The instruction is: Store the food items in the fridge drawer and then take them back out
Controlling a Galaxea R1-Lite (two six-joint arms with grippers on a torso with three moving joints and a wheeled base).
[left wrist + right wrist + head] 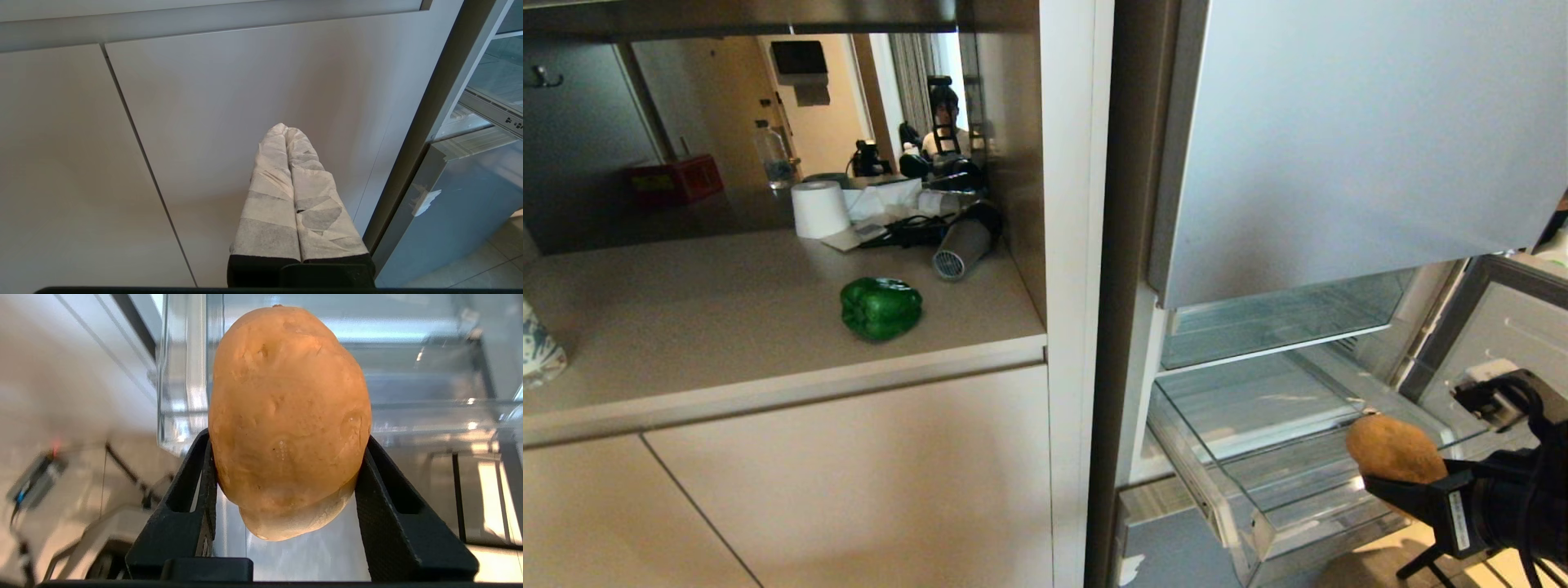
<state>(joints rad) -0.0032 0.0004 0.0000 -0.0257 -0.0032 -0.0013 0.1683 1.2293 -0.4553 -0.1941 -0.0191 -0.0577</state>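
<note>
While clamped in the right tool (1409, 482), one potato (1393, 448); one bell pepper (880, 307) on the counter (727, 327); left tool (286, 134) together.

- A home kitchen corner, more lived-in flat than lab.
- Left: a beige counter (727, 327) set in a niche above plain cabinet doors (849, 482).
- At its far end sit household oddments: a paper roll (819, 209), a hair dryer (964, 241), a water bottle (772, 155).
- Right: a silver-blue fridge (1339, 139) standing open, with glass shelves (1282, 322) and a clear drawer (1258, 457).
</note>
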